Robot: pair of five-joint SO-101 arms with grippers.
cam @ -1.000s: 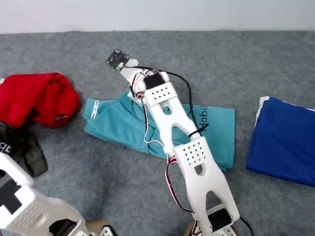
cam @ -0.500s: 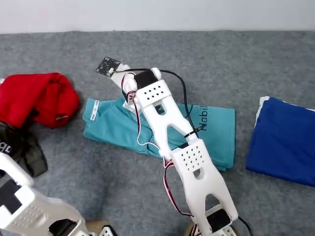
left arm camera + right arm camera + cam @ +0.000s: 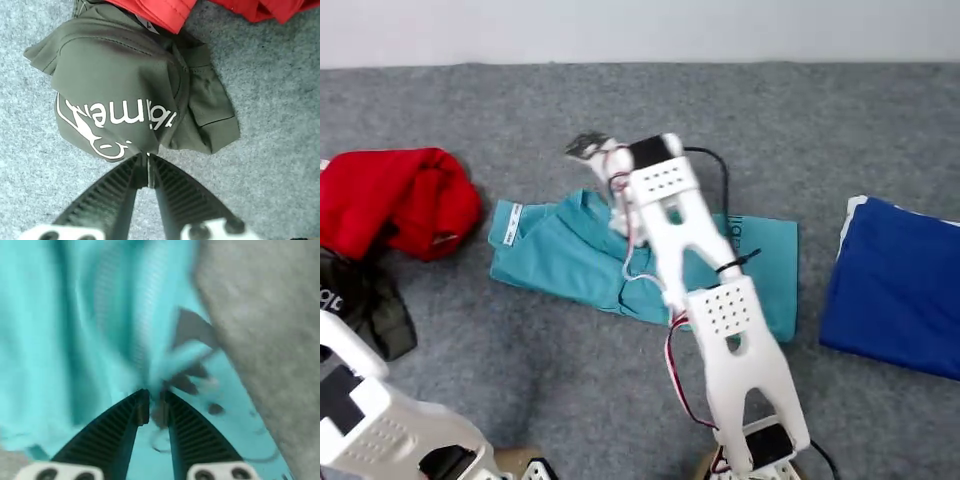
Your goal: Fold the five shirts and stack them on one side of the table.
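Your right arm (image 3: 705,290) reaches across the middle of the grey table (image 3: 800,130), over the teal shirt (image 3: 555,255), which lies partly folded there with one end spread toward the red shirt (image 3: 395,200). The right gripper (image 3: 155,407) has its jaws pinched nearly together on a raised fold of that teal cloth, close to the shirt's edge where the grey surface begins; the view is blurred, so you cannot make out how much fabric it holds. Your left arm (image 3: 370,420) sits at the near left corner. The left gripper (image 3: 148,165) is closed and empty, held above the very edge of the dark olive shirt (image 3: 115,95), which lies crumpled with its white print facing up, touching the bunched red shirt behind it. The blue shirt (image 3: 895,290) rests flat and folded at the far right side, well apart from the teal one.
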